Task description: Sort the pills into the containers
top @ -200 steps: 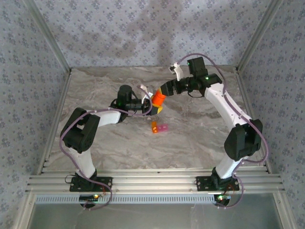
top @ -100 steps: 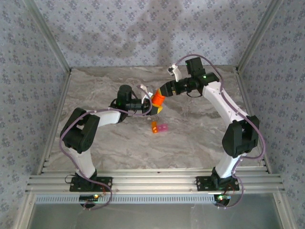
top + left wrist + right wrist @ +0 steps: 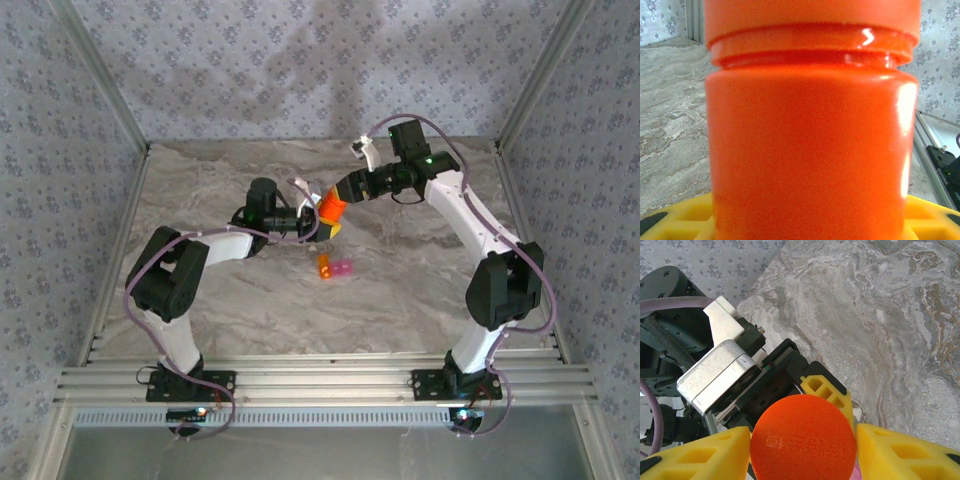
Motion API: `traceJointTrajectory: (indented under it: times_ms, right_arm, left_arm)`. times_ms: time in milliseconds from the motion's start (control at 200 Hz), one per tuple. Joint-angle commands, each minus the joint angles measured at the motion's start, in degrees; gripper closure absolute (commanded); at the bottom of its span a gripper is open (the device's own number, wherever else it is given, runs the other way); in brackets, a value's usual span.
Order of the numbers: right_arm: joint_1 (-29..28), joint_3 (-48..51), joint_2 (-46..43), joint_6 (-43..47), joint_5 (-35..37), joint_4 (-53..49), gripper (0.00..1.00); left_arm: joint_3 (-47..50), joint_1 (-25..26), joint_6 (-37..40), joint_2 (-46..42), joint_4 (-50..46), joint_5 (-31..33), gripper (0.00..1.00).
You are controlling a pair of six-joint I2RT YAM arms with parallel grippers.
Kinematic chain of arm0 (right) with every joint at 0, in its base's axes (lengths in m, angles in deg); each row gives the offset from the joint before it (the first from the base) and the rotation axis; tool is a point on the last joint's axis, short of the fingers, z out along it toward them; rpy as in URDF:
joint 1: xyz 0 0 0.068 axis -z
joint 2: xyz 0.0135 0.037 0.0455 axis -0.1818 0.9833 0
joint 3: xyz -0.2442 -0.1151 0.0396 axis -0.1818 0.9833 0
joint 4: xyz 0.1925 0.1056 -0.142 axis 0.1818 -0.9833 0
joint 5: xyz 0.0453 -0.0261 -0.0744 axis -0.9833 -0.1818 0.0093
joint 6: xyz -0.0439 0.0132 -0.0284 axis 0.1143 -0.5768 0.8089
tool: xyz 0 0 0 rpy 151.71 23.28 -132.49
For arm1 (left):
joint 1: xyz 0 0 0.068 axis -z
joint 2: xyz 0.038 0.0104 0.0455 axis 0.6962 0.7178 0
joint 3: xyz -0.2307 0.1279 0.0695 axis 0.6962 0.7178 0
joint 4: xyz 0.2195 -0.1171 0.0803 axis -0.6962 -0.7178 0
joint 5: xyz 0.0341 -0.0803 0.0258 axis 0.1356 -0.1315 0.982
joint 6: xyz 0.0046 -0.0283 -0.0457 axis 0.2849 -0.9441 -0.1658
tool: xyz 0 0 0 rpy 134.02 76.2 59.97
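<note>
Low in the middle of the top view, we see the two tiny containers (image 3: 335, 268) lying on the marble worktop (image 3: 420, 290). The orange box (image 3: 325, 266) touches the pink box (image 3: 344, 268) to its right, and both lie apart from either arm. Just above them in that frame, the left fingers (image 3: 333, 227) are closed on the lower body of an orange bottle (image 3: 330, 208). In the left wrist view we find that body across the centre, with yellow pads at the bottom corners. Farther up, the right fingers (image 3: 710, 452) press against both sides of the bottle's round cap (image 3: 802, 437), gripping it at bottom centre of the right wrist view. Beyond it, grey-veined stone runs to the patterned wall (image 3: 300, 70).
</note>
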Motion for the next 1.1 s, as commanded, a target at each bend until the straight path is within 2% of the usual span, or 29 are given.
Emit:
traceJointTrajectory:
  times_ms: [0,335,620,760,850,930,1094]
  right_arm:
    - [0.2,0.3,0.0,0.1,-2.0,0.1,0.4]
    - [0.4,1.8,-0.6,-1.0,-4.1,2.0,0.39]
    - [0.2,2.2,-0.4,-1.9,-5.3,2.1,0.55]
    - [-0.3,3.4,-0.9,-3.6,-4.6,2.9,0.57]
    - [-1.0,5.1,-1.7,-5.3,-3.0,2.8,0.58]
    - [-2.4,8.2,-3.0,-10.9,1.0,8.1,0.59]
    - [-8.6,13.7,-4.9,-20.3,15.9,13.9,0.6]
  left_arm:
    - [-1.2,0.1,1.5,-3.1,1.8,-2.5,1.0]
    - [-1.2,0.1,1.5,-3.0,1.8,-2.5,1.0]
    - [-1.1,0.1,1.6,-3.3,1.8,-2.4,1.0]
    - [-0.5,0.1,2.2,-4.1,1.9,-0.8,1.0]
    - [1.2,0.4,3.2,-5.2,4.1,1.7,1.0]
    - [2.7,0.8,4.2,-6.2,5.7,4.9,1.0]
    - [5.7,2.4,6.3,-7.3,10.8,12.2,1.0]
